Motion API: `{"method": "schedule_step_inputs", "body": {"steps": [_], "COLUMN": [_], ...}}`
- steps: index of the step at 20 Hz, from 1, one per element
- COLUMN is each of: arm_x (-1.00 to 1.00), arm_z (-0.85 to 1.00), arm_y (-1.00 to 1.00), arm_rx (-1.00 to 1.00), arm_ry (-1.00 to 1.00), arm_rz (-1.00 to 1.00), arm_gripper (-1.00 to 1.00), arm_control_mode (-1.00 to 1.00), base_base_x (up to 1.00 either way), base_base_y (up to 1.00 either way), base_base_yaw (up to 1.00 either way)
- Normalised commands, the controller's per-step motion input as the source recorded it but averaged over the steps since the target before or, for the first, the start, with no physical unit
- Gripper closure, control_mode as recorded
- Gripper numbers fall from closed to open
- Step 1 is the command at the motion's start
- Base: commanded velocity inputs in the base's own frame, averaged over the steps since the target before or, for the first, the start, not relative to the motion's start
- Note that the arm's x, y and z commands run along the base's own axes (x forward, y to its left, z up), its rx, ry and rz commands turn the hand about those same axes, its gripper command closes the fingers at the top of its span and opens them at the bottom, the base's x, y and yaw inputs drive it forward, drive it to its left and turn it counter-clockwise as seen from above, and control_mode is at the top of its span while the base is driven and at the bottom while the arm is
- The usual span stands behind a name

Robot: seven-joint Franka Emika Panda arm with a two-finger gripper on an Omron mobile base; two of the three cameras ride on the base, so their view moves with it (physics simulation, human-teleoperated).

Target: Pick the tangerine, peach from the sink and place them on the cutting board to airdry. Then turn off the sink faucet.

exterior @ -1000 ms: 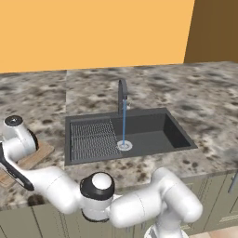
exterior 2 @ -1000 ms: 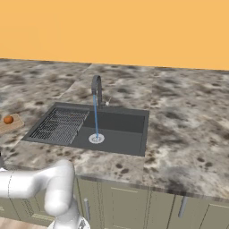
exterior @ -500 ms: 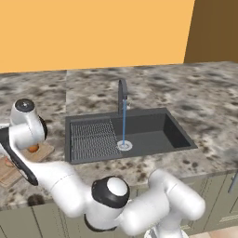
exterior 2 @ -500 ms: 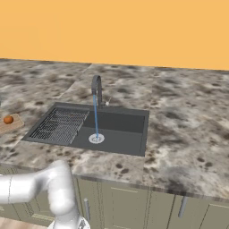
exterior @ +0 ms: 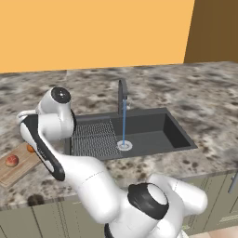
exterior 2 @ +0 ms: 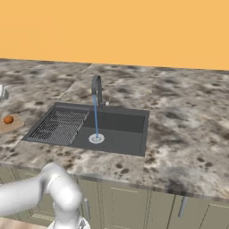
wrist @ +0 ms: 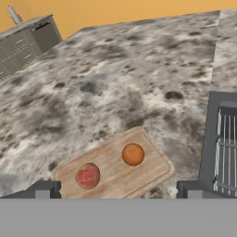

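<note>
The counter (wrist: 139, 78) is of speckled grey-brown stone and runs below a plain orange wall (exterior 2: 116, 31); pale green cabinet doors (exterior 2: 129, 205) stand under it. The sink (exterior: 153, 130) is sunk in this counter, dark grey, with a ribbed grid on one half and a round drain (exterior 2: 96, 138). A thin blue stream of water falls from the sink faucet (exterior: 122, 95) onto the drain.

The gripper (wrist: 118, 190) hangs above the cutting board (wrist: 152, 173) with its two finger tips (wrist: 44, 190) wide apart and nothing between them. Under it lie one tangerine (wrist: 133, 154) and one peach (wrist: 88, 176), both on the board and a little apart from each other. The sink edge is just to the right of the hand. In the left base view the white arm hides part of the board.
</note>
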Motion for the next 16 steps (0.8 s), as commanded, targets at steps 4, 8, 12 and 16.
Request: {"method": "schedule_step_inputs", "body": {"steps": [4, 8, 12, 16], "arm_x": [-0.63, -0.28, -0.64, -0.92], "arm_z": [0.57, 1.0, 0.75, 0.15], "arm_y": [-0.91, -0.5, -0.61, -0.63], "arm_rx": [0.05, 0.09, 0.06, -0.03], "arm_ry": [-0.14, 0.01, 0.03, -0.07], "arm_rz": [0.01, 0.01, 0.0, 0.0], "arm_gripper": [-1.0, -1.0, -1.0, -1.0], "arm_control_mode": [-1.0, -1.0, -1.0, -1.0], "base_base_x": [0.0, 0.0, 0.0, 0.0], "base_base_y": [0.0, 0.0, 0.0, 0.0], "base_base_yaw": [0.0, 0.0, 0.0, 0.0]}}
